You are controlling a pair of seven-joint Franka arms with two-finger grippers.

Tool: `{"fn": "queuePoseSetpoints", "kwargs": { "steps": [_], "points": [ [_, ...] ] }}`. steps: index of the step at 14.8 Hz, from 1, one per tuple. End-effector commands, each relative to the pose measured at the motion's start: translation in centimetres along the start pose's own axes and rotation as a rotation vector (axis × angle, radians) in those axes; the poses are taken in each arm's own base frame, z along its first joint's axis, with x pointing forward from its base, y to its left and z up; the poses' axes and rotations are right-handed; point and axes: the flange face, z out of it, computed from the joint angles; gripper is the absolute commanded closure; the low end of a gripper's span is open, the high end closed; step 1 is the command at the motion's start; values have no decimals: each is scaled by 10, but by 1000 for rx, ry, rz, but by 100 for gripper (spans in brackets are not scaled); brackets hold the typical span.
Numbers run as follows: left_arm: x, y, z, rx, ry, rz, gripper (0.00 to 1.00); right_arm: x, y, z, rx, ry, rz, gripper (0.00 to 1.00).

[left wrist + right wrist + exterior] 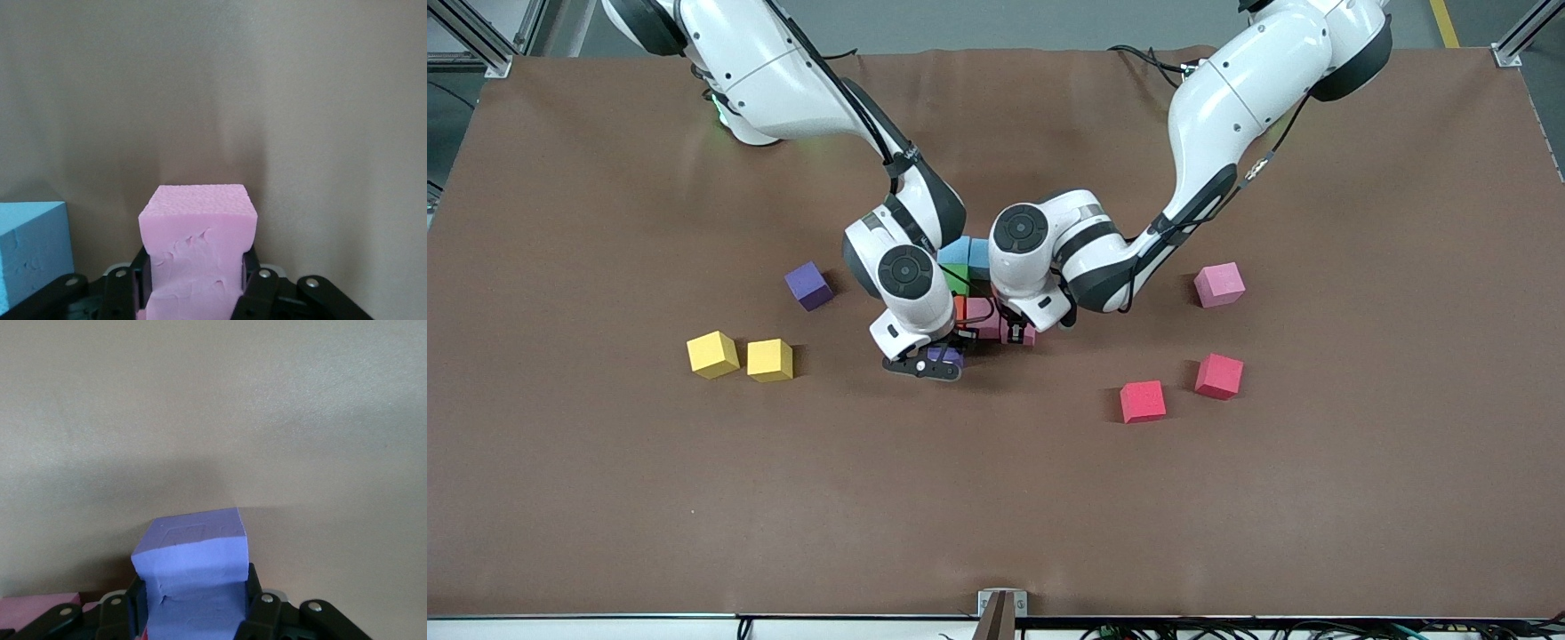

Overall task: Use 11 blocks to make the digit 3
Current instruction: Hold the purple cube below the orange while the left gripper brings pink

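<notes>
**A:** What is held by each gripper?

**B:** The left gripper [193,293] is clamped on a pink block [197,253], whose sides are pinched between the black fingers [252,293]. A light blue block [32,250] is seen just beside it in the left wrist view. The right gripper [197,613] is clenched on a purple block [193,577], with a bit of pink foam [37,607] visible at the edge of that wrist view.

**A:** Where are the two grippers placed?

**B:** Both are lowered at the middle of the brown worktop [996,498], side by side, at the unfinished digit 3 [974,289]. Light blue blocks [967,253], a green block [957,280], an orange sliver [959,308] and pink foam [980,316] are glimpsed between the two wrists; the rest of the figure is hidden by the arms.

**A:** And farther out?

**B:** A loose purple block [809,285] is found toward the right arm's end, with two yellow cubes [741,356] side by side nearer the front camera. Toward the left arm's end a loose pink block [1219,284] is seen, and two red blocks [1181,389] lie nearer the camera, apart from each other.
</notes>
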Motion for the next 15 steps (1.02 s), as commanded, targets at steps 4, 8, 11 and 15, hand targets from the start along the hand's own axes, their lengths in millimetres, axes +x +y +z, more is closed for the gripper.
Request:
{"fn": "queuePoseSetpoints", "kwargs": {
  "steps": [4, 8, 11, 15],
  "points": [
    [-2, -20, 13, 8, 23, 8, 68, -8, -3, 5, -12, -3, 9, 63],
    [-4, -19, 12, 9, 18, 4, 68, -4, -2, 3, -3, 4, 65, 0],
    [-5, -18, 11, 9, 14, 1, 68, -1, -3, 0, 2, 10, 67, 0],
    [-5, -17, 10, 12, 9, -6, 68, 2, -2, -2, -2, 14, 45, 0]
  ]
}}
